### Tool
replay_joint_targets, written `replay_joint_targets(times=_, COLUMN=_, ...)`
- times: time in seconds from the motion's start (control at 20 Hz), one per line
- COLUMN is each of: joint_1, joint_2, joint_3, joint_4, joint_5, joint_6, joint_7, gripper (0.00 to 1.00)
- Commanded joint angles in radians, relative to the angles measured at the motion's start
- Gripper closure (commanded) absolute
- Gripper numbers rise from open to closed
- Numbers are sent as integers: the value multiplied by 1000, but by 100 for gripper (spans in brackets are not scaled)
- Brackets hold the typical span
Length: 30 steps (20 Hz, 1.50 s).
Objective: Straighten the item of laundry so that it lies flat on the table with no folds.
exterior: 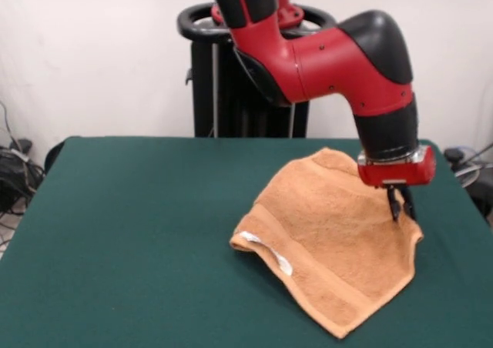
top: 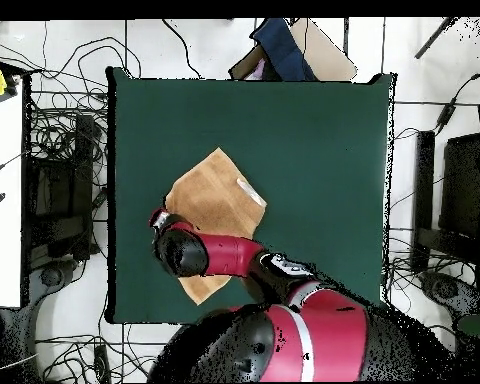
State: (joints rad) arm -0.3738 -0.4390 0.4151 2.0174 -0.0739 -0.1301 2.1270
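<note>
From the front, the orange-tan towel point(exterior: 331, 236) lay on the right half of the green surface point(exterior: 131, 232), with one corner pointing to the near edge. It was not flat yet. Its left edge was curled up and folded over, so the white label point(exterior: 266, 249) on the hem showed on the raised flap. The middle looked humped too, not smooth. The red arm came down from above, and the gripper point(exterior: 400, 207) hung at the towel's right edge, with its dark tips down at the cloth. The jaws looked close together, but I could not tell if they pinched the towel or only touched it.

From above, the towel point(top: 216, 205) sat a little left of the middle of the surface point(top: 314, 150), turned like a diamond. The arm covered its near part, so the gripper was hidden there. A folded strip showed along the towel's right side.

I judged the job was only partly done. The curled edge was still to be pulled out, and the hump was still to be smoothed.
</note>
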Motion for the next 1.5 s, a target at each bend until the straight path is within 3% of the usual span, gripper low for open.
replay_joint_targets(times=0.05, joint_1=-64, joint_2=82, joint_3=174, joint_4=16, joint_5=33, joint_6=93, joint_7=157, gripper=100)
replay_joint_targets(times=0.15, joint_1=-67, joint_2=100, joint_3=201, joint_4=17, joint_5=43, joint_6=85, joint_7=168, gripper=100)
replay_joint_targets(times=0.5, joint_1=-5, joint_2=3, joint_3=198, joint_4=52, joint_5=150, joint_6=120, joint_7=234, gripper=100)
replay_joint_targets(times=0.85, joint_1=113, joint_2=-175, joint_3=102, joint_4=104, joint_5=327, joint_6=256, joint_7=282, gripper=100)
replay_joint_targets(times=0.95, joint_1=108, joint_2=-196, joint_3=117, joint_4=119, joint_5=352, joint_6=265, joint_7=280, gripper=100)
replay_joint_targets(times=1.25, joint_1=93, joint_2=-137, joint_3=170, joint_4=107, joint_5=365, joint_6=216, joint_7=245, gripper=100)
replay_joint_targets(times=1.5, joint_1=122, joint_2=-72, joint_3=152, joint_4=63, joint_5=361, joint_6=164, joint_7=223, gripper=100)
